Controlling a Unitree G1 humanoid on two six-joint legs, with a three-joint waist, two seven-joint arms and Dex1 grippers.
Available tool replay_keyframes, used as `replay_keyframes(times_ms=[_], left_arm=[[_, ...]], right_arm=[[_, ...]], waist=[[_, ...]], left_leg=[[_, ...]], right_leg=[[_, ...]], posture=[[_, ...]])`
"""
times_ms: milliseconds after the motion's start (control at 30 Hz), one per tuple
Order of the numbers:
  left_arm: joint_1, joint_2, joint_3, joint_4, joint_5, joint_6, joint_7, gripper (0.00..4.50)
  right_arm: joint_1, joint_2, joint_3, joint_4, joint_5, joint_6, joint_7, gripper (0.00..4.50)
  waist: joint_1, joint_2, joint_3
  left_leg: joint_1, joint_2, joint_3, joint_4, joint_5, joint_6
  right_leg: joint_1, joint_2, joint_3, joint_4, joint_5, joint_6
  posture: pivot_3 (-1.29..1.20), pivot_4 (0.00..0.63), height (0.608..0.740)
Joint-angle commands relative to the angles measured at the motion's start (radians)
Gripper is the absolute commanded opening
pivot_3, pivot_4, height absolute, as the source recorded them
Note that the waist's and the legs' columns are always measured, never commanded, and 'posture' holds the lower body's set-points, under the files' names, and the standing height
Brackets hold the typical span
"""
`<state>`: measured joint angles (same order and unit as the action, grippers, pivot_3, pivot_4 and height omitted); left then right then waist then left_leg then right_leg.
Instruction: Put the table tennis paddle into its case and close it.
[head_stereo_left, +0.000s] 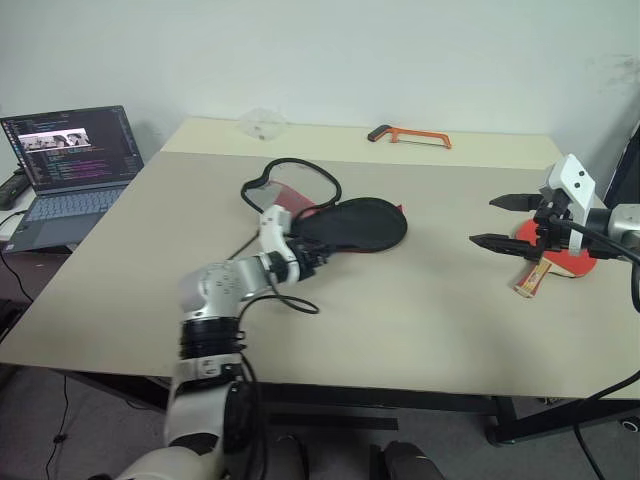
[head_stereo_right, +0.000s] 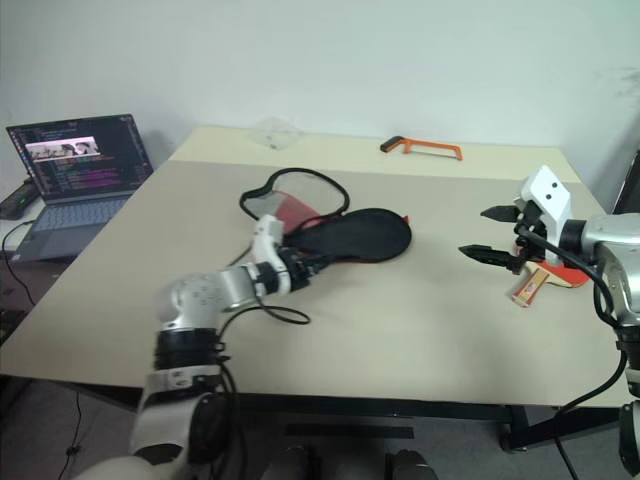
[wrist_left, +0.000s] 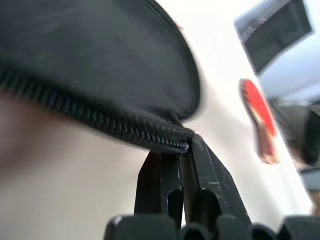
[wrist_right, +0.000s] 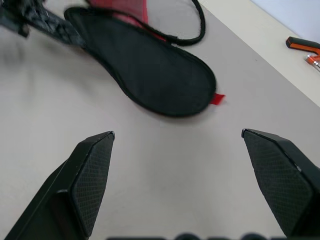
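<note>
The left hand is pinched tight on the zipped edge of the case, its two black fingers meeting on the black zipper seam at the narrow end, probably to lift that flap or steady the pouch so the mouth stays open. The case lies near the middle of the counter, its black side up, with a strip of the red side showing at its far edge and a small red tab at the rounded end; its unzipped edging curls away in a loop toward the back of the counter, which suggests the pouch is open and still unfilled. The right hand hovers above the counter's right side with its fingers spread wide and nothing between them, pointing across toward the case. Just behind and below it the table tennis paddle lies flat on the counter, red face up, pale handle toward the front edge, well apart from the case and not yet gripped. Farther out, an orange hacksaw rests near the back edge, and an open laptop sits on a lower surface to the left.
</note>
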<state>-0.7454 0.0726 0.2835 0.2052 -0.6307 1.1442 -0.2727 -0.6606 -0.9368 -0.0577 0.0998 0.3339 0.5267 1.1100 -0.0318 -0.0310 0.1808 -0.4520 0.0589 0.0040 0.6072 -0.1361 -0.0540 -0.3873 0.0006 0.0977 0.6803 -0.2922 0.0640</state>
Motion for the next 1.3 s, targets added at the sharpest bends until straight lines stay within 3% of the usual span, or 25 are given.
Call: replay_keyframes(times_ms=[33,333,700,867,1233,1300], left_arm=[[-0.01,-0.078,-0.03,-0.049,-0.015,-0.028,0.032,0.02],[-0.096,-0.24,-0.121,0.162,0.118,-0.299,0.097,0.02],[-0.425,-0.369,-0.085,0.761,0.154,-0.69,0.045,0.02],[-0.542,-0.428,-0.056,0.943,0.151,-0.788,0.016,0.02],[-0.581,-0.489,-0.087,1.01,0.188,-0.821,-0.03,0.02],[-0.567,-0.474,-0.098,0.99,0.187,-0.788,-0.054,0.75]], right_arm=[[-0.022,-0.011,-0.026,-0.028,0.007,-0.007,-0.004,4.5],[-0.018,-0.014,-0.03,-0.035,0.005,-0.008,-0.009,4.5],[-0.036,-0.01,-0.019,-0.034,-0.001,-0.012,-0.01,4.5],[-0.039,-0.009,-0.016,-0.039,-0.004,-0.012,-0.012,4.5],[-0.043,-0.009,-0.016,-0.048,-0.001,-0.007,-0.023,4.5],[-0.046,-0.005,-0.013,-0.045,-0.003,-0.01,-0.026,4.5]], waist=[[0.0,0.0,0.0],[-0.002,0.0,0.0],[0.0,0.0,0.0],[0.0,0.0,0.0],[-0.001,0.0,0.001],[-0.001,0.0,0.001]], left_leg=[[0.0,0.0,0.0,0.0,0.0,0.0],[0.0,-0.001,0.0,0.0,0.0,0.0],[-0.001,-0.004,-0.001,0.0,0.0,0.0],[-0.002,-0.008,-0.002,-0.003,0.0,0.0],[-0.002,-0.012,-0.003,-0.007,0.0,0.0],[-0.002,-0.012,-0.003,-0.007,0.0,0.0]], right_leg=[[0.0,0.0,0.0,0.0,0.0,0.0],[0.0,0.0,0.001,0.0,0.0,0.002],[-0.001,-0.002,0.001,-0.001,-0.001,0.003],[-0.002,-0.004,0.001,-0.002,-0.003,0.005],[-0.002,-0.009,0.001,-0.002,-0.004,0.006],[-0.002,-0.009,0.0,-0.002,-0.004,0.006]], posture=[[0.0,0.15,0.74],[0.0,0.15,0.74],[0.0,0.15,0.74],[0.0,0.15,0.74],[0.0,0.15,0.74],[0.0,0.15,0.74]])
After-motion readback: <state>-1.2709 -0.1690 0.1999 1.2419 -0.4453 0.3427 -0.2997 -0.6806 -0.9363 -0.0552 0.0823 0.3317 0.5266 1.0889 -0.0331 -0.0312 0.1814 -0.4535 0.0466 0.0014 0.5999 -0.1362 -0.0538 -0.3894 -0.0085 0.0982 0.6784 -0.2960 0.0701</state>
